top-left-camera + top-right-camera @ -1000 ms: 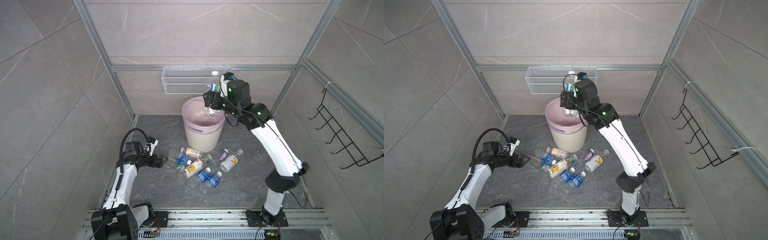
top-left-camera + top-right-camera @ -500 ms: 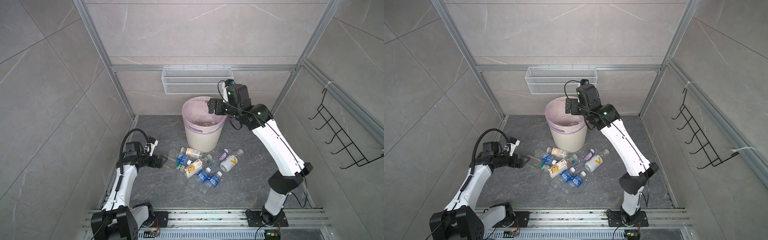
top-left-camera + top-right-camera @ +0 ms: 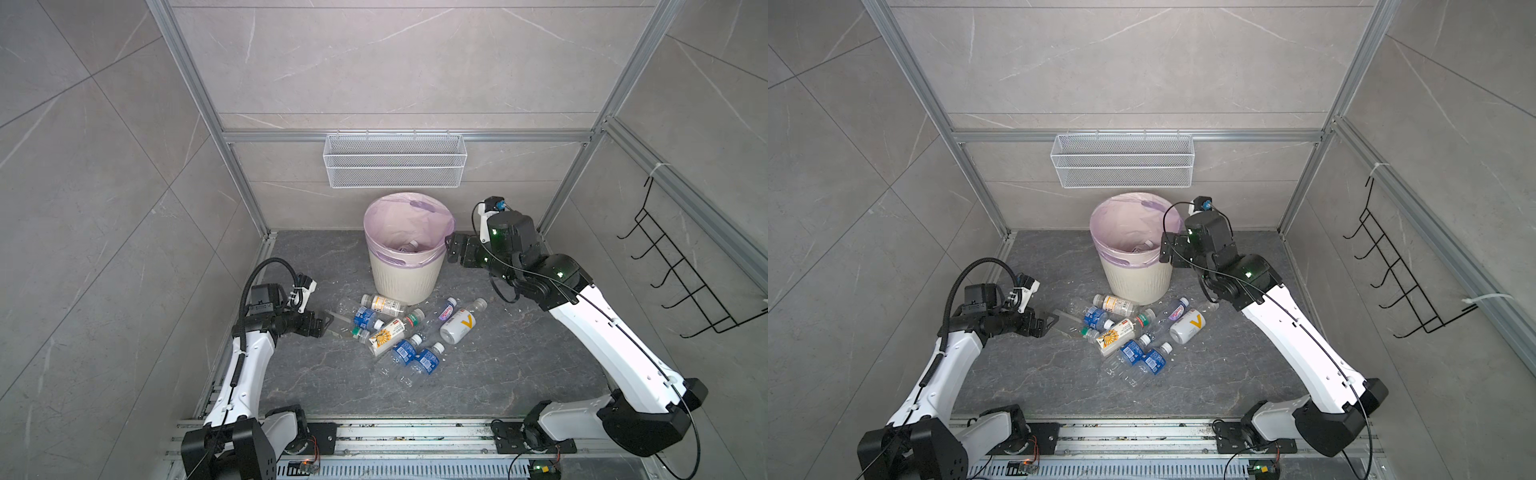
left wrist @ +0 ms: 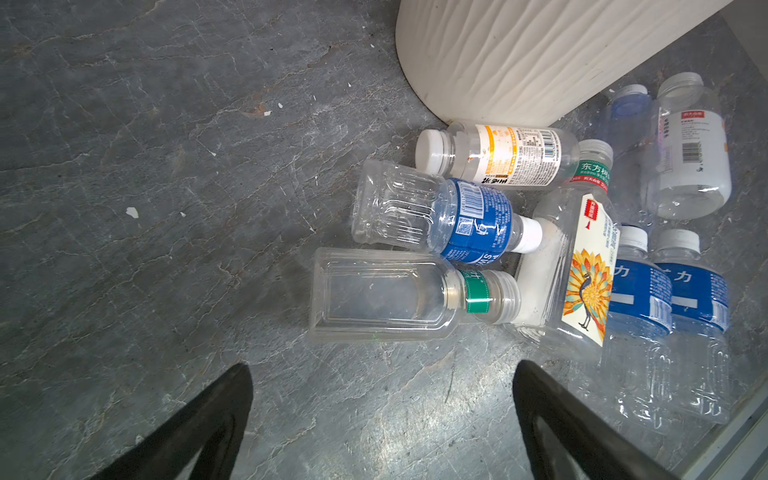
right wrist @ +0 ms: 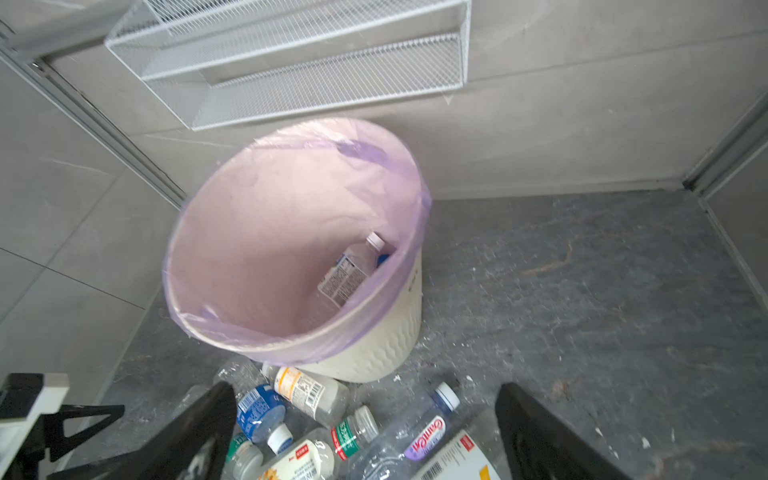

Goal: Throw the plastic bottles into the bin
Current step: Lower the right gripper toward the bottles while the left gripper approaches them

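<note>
Right gripper (image 3: 451, 249) has released the dropped bottle (image 5: 353, 270) into bin (image 3: 405, 278), fingers apart. Left gripper (image 4: 382, 363), fingers apart: green-collared bottle (image 4: 382, 295) lies ahead of them.

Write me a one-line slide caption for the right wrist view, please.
Lined bin with a bottle inside; more bottles lie on the floor beside it.
</note>
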Controlling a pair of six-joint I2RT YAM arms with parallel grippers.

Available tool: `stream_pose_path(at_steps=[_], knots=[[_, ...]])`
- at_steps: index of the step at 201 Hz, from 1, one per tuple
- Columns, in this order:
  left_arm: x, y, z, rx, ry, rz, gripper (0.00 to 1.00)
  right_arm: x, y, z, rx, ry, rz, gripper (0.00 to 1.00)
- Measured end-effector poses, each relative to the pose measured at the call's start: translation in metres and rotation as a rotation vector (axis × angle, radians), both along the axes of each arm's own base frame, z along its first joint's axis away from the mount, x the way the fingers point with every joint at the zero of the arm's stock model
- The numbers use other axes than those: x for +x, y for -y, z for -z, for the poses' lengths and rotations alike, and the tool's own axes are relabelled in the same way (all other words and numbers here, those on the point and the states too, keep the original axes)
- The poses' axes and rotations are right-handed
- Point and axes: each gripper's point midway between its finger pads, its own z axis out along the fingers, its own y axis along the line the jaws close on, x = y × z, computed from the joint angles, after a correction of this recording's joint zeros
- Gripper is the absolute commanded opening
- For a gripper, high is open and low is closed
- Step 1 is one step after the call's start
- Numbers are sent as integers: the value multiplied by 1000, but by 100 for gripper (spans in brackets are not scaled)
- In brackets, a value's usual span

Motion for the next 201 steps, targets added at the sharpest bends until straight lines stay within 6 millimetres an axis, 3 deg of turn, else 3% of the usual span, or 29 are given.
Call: stream_pose_path(at_steps=[67, 96, 147, 201], knots=[[-5, 2, 6, 66, -2, 51, 100, -27, 22, 53, -3, -87, 42, 99], [-6, 8, 8, 108, 6, 93, 100, -36, 28, 85, -5, -151, 70, 99], [-14, 30, 9, 150, 22, 181, 100, -53, 40, 144, -16, -269, 129, 99], [-29, 69, 5, 163, 38, 293, 98, -68, 51, 179, -11, -340, 178, 99]])
